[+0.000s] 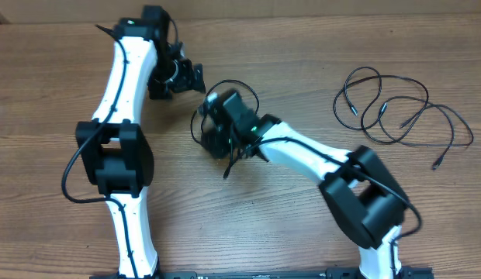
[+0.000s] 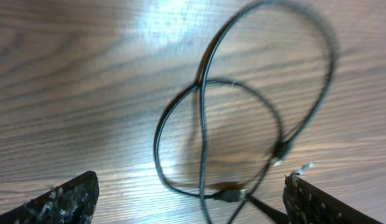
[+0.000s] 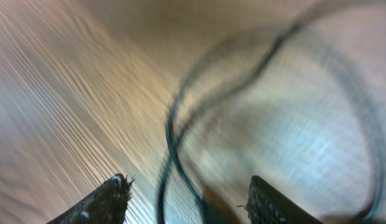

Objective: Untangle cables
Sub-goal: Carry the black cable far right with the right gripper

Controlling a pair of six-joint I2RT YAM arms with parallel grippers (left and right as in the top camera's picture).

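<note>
Progress partial: one bunch (image 1: pixel 396 108) lies aside, looped cables (image 2: pixel 202 124) left to sort; my left gripper (image 2: pixel 190 185) gapes empty, right gripper (image 3: pixel 187 186) half-open astride one

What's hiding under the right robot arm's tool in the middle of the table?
Loops of black cable poke out around the right tool on the wooden table. From above the tool covers the bunch's middle; its blurry camera shows cable underneath.

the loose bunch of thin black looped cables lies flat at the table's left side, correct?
Not the left: the overhead view shows the loose bunch of thin black looped cables lying flat at the wooden table's right side.
</note>
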